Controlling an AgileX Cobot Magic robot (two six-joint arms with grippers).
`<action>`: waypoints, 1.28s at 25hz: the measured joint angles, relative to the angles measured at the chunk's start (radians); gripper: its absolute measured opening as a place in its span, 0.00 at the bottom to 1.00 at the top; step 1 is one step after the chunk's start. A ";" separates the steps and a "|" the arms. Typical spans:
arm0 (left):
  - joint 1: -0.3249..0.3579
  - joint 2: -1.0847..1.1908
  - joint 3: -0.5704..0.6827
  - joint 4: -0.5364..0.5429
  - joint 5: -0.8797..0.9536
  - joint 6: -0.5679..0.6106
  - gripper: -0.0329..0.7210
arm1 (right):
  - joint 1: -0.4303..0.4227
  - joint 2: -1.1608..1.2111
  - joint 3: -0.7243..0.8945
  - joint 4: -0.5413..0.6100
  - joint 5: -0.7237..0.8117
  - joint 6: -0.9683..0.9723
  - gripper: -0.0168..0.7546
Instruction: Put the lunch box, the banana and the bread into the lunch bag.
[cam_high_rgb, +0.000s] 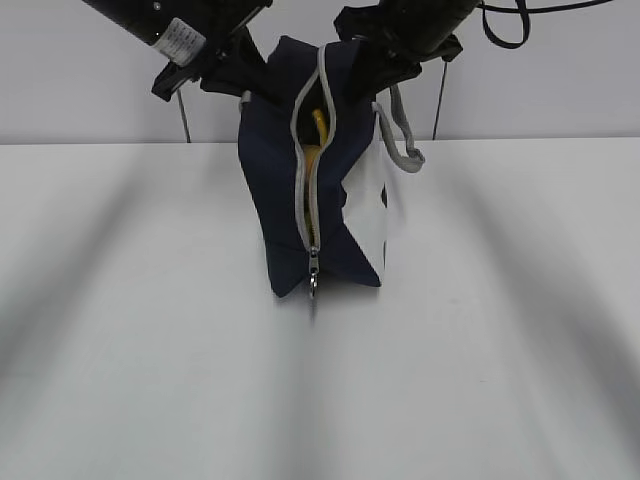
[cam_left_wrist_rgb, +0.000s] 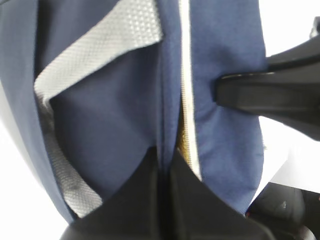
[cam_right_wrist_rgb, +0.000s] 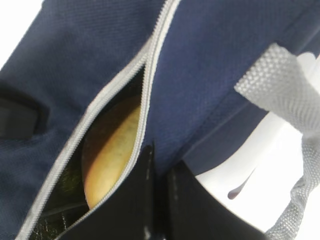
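Note:
The dark navy lunch bag (cam_high_rgb: 275, 200) stands on the white table, pulled up at its top by both grippers. My left gripper (cam_high_rgb: 240, 80) is shut on the bag's fabric beside the zipper, seen close in the left wrist view (cam_left_wrist_rgb: 164, 155). My right gripper (cam_high_rgb: 365, 72) is shut on the fabric at the other zipper edge (cam_right_wrist_rgb: 160, 160). The grey zipper (cam_high_rgb: 303, 190) gapes at the top. The yellow banana (cam_high_rgb: 318, 125) shows through the gap. A golden-brown rounded surface (cam_right_wrist_rgb: 110, 150), likely the bread, lies inside. The lunch box is hidden.
The metal ring pull (cam_high_rgb: 314, 285) hangs low at the bag's front. A grey strap handle (cam_high_rgb: 405, 140) droops over the white side panel (cam_high_rgb: 370, 200). The right gripper's finger (cam_left_wrist_rgb: 260, 92) presses the bag opposite my left one. White table (cam_high_rgb: 120, 350) lies all round.

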 joint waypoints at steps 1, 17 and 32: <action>-0.001 0.000 0.000 0.011 -0.003 -0.006 0.04 | 0.000 0.002 0.000 0.000 -0.002 0.000 0.01; -0.002 0.000 0.000 0.061 -0.001 -0.026 0.30 | 0.000 0.005 0.000 -0.114 -0.012 0.050 0.68; -0.002 -0.112 -0.001 0.193 0.062 -0.026 0.66 | 0.010 -0.244 0.063 -0.303 -0.014 0.129 0.77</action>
